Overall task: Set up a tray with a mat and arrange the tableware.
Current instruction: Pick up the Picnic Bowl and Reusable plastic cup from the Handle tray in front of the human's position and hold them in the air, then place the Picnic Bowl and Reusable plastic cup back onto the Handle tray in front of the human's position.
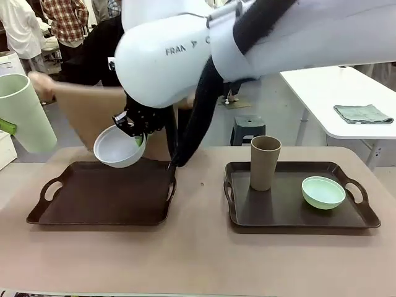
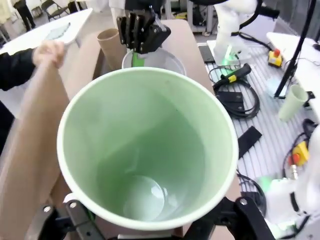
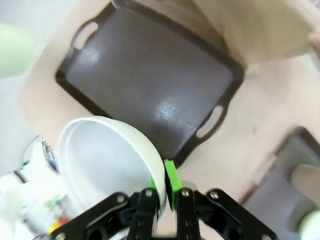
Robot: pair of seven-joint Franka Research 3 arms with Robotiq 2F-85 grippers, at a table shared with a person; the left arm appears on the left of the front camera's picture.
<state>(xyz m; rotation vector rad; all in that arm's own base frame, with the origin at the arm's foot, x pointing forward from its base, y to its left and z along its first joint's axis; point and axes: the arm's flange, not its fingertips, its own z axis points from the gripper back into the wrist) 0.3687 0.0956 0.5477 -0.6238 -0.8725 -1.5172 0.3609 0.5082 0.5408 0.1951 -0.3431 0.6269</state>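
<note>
Tableware check: the white bowl (image 1: 117, 148) hangs tilted in the right jaws, its rim pinched tight between the green pads (image 3: 171, 181), the bowl's mouth facing out to one side of them. Just beneath those jaws lies a dark tray (image 1: 99, 198), a handle at each end, flat on the tabletop (image 1: 198, 260); the bowl is held above its far edge, not touching it. Right behind the right jaws a tan mat (image 1: 86, 114) stands up off the tabletop, gripped near its upper corner by a person's hand (image 2: 50, 51). Over to the left jaws now: they are clamped around the lower part of the pale green cup (image 2: 150, 150), which is lifted clear of the tabletop and leaning, its open mouth pointing up and back toward the wrist. Looking past that cup's rim, the right jaws and the white bowl sit just beyond it. Well away from both sets of jaws, off on the side farthest from the left jaws, a second tray (image 1: 291, 216) carries the taupe-brown cup (image 1: 265, 162), upright, and the mint green bowl (image 1: 323, 192) beside it, the two not touching
</note>
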